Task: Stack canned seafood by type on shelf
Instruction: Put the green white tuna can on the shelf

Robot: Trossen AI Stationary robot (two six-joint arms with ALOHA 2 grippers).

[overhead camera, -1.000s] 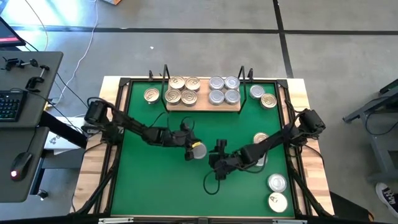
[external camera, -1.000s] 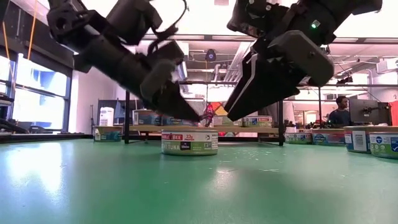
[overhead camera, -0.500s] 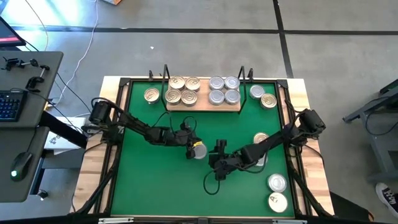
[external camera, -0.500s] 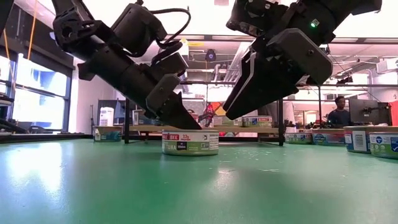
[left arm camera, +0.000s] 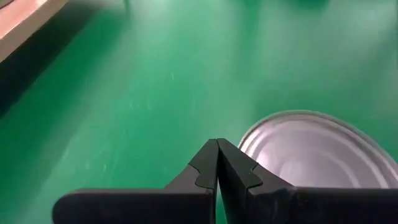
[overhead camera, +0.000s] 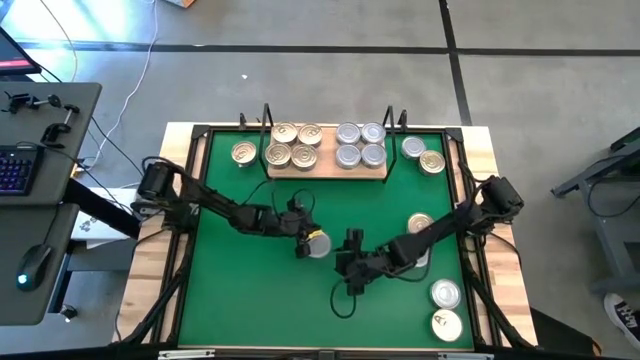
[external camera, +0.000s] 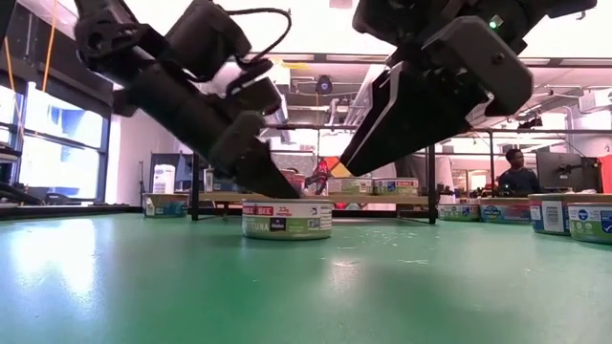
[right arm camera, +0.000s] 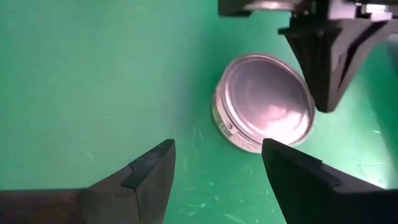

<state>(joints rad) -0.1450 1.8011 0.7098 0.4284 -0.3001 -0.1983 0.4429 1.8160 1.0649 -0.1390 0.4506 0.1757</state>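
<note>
We see a silver-lidded tin point(overhead camera: 318, 243) standing alone on the green mat point(overhead camera: 250, 300) mid-tabletop, well apart from the shelf point(overhead camera: 327, 170) at the far edge, where gold-lidded tins point(overhead camera: 293, 145) sit beside silver-lidded tins point(overhead camera: 360, 144). Our left end effector point(left arm camera: 217, 163), fingers pressed together, rests its tips at the tin's rim. Our right end effector point(right arm camera: 217, 158) hovers near the same tin, fingers spread and holding nothing. Loose tins point(overhead camera: 445, 308) lie along the mat's right side.

Silver-lidded tin point(right arm camera: 267, 102), green mat point(overhead camera: 250, 290), label perhaps white-green.
</note>
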